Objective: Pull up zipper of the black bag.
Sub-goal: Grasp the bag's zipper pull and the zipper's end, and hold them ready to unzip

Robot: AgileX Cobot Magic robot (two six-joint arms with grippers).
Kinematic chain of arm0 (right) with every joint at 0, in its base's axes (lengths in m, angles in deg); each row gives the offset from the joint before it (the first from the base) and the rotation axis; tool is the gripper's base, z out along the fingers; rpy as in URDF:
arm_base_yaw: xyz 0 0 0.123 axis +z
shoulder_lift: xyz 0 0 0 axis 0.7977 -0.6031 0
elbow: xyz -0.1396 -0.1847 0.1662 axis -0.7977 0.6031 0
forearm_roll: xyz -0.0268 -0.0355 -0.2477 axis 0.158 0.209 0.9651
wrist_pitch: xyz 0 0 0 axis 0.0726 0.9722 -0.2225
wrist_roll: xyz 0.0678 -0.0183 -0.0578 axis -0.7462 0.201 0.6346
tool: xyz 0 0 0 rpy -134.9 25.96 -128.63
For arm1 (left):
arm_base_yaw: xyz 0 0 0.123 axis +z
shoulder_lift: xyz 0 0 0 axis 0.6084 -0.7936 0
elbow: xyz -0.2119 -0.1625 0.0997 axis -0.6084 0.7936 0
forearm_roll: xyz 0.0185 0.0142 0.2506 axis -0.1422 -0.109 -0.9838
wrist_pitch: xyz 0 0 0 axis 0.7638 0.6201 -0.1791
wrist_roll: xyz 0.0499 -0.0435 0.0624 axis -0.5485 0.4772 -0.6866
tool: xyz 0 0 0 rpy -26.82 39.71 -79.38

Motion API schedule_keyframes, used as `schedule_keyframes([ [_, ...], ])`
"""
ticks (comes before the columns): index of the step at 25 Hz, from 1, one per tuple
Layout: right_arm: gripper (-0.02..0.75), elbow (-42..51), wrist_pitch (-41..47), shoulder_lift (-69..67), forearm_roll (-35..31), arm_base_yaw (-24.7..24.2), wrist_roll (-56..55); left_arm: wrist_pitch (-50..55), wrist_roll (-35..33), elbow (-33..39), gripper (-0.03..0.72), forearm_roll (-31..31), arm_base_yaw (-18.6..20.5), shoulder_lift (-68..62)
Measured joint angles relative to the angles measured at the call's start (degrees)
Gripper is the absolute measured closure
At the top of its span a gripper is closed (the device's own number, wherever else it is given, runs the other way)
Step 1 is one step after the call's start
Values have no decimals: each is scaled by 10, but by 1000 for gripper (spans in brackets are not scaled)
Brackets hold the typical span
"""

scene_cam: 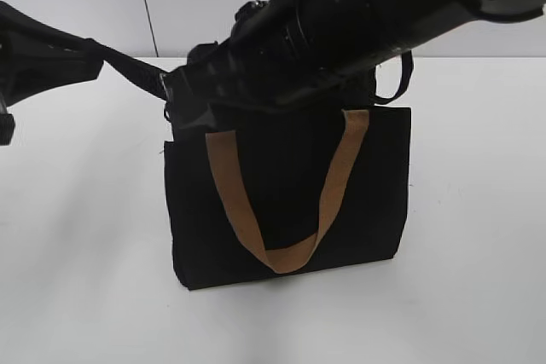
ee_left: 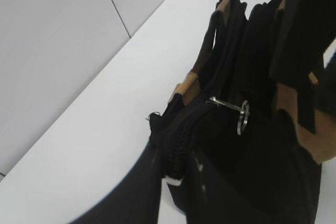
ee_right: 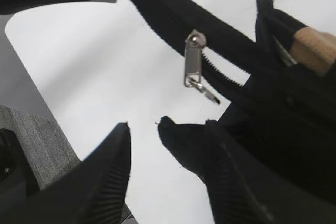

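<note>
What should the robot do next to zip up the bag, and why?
Probably move the right gripper up to the silver pull tab and close on it. Its fingers are open with nothing between them, the tab hangs free just above, and the left gripper is clamped on the zipper's end.

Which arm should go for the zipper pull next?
Right, probably. The right claw is open just below the hanging pull tab. The left claw is shut on the black bag edge, holding it.
</note>
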Motion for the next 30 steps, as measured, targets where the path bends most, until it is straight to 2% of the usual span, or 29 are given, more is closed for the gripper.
schedule_keyframes([
  [5,387,0,-31,0,8,-6,10,0,2,1,610,-1,0,2],
  [12,387,0,-45,0,13,-6,137,0,2,1,610,-2,0,2],
  [17,387,0,-45,-8,13,-4,188,0,2,1,610,-2,0,2],
  [22,402,0,-47,-25,13,17,217,0,2,1,610,-2,0,2],
  [30,429,0,-73,-26,23,19,230,1,2,1,610,-2,0,2],
])
